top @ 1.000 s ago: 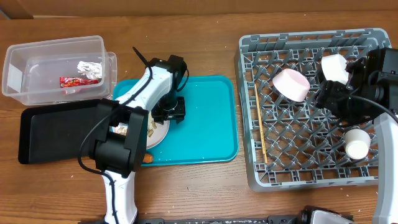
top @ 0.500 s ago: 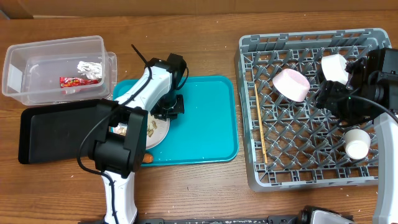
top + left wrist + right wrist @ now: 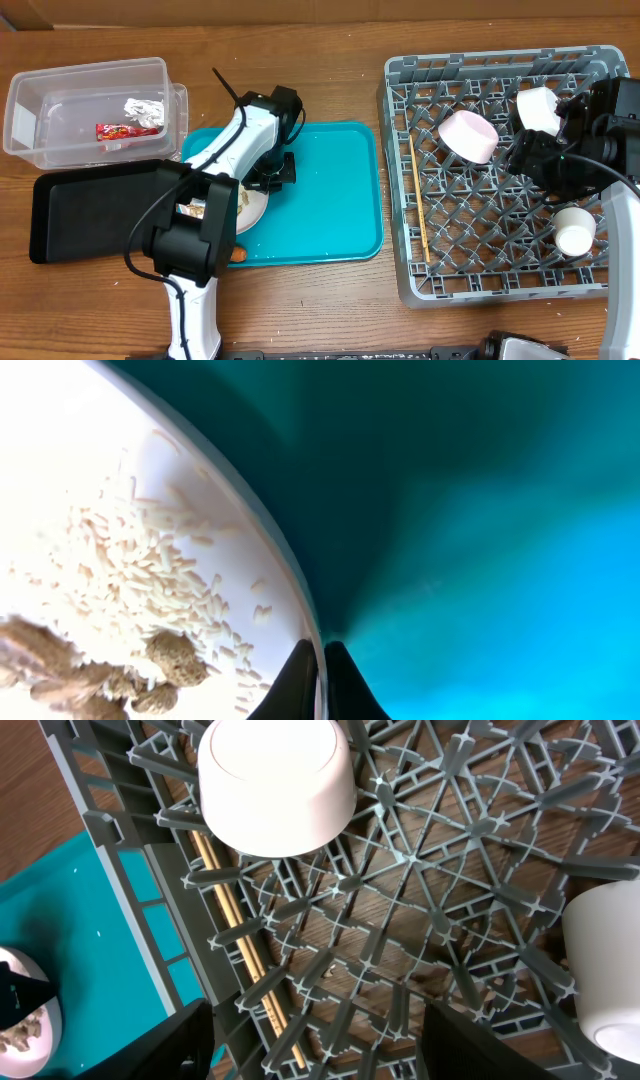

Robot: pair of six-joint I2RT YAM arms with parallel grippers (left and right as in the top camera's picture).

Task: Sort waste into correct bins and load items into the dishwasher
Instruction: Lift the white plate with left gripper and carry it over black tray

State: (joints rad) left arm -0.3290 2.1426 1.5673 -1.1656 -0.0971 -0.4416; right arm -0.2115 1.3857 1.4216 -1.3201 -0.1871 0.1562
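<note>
The round white plate [image 3: 120, 510] lay at the left end of the teal plastic serving tray [image 3: 330, 190]. It carried loose white rice grains [image 3: 150, 570] and beige food scraps [image 3: 170, 660].

My left gripper [image 3: 322, 678] was pinched on the plate's rim, with one fingertip on either face of the edge. The hold covered only a thin margin of the rim.

My right gripper [image 3: 325, 1050] stood spread and empty over the large grey plastic dish rack [image 3: 500, 250]. It touched nothing there.

The shallow black rectangular tray [image 3: 85, 210] sat just beside the teal tray on the left. The clear plastic rectangular tub [image 3: 60, 110] behind it held a crumpled silver foil ball [image 3: 143, 108] and a small red wrapper [image 3: 122, 130].

I judged the step in hand to be emptying the plate, with the black tray as the likely bin for food.

Recommendations:
- Raise the plate slowly and keep it level, since an edge grip lets it pivot.
- Carry it fully over the black tray's wall before tilting.
- Tilt so the load slides off the far edge, away from my fingers.
- Confirm the rice has cleared before racking the plate.
</note>
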